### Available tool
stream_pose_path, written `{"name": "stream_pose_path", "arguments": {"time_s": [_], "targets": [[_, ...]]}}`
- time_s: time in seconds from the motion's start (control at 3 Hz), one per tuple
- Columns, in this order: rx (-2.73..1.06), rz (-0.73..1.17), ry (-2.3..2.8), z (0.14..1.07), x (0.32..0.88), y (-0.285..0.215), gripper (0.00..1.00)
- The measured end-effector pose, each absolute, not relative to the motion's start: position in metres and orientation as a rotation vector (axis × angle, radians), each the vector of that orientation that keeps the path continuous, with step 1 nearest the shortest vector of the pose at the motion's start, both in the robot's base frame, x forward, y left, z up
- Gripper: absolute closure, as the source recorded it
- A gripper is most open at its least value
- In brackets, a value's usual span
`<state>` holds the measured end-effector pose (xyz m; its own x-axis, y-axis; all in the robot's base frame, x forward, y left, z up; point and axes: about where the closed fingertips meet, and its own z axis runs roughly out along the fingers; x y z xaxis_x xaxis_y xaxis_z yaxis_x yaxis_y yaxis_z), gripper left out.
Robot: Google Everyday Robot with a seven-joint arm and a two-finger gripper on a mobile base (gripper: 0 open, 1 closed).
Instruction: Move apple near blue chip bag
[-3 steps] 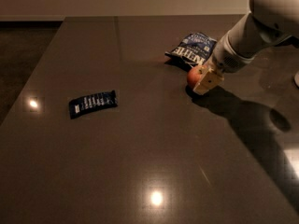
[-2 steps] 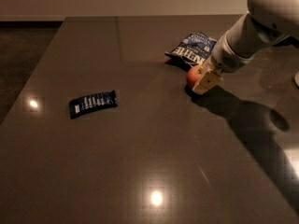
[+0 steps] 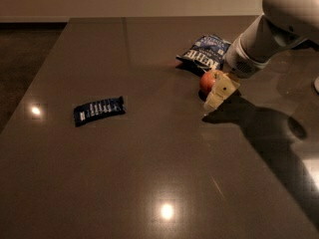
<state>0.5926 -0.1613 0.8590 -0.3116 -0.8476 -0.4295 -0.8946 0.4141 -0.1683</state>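
The red apple point(image 3: 206, 81) sits on the dark table, just in front of the blue chip bag point(image 3: 205, 53) with white lettering, at the table's far right. My gripper point(image 3: 215, 93) comes in from the upper right on a white arm and is at the apple's right side, right against it. Part of the apple is hidden behind the gripper.
A small flat dark blue bar wrapper point(image 3: 98, 110) with white stripes lies at the middle left of the table point(image 3: 149, 173). The table's left edge drops to a dark floor. The arm casts a shadow across the right side.
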Motion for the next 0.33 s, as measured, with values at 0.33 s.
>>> {"name": "stream_pose_path", "arguments": {"time_s": [0.33], "targets": [[-1.481,0.139,2.221,0.8590,0.5926,-0.1613,0.00]]}}
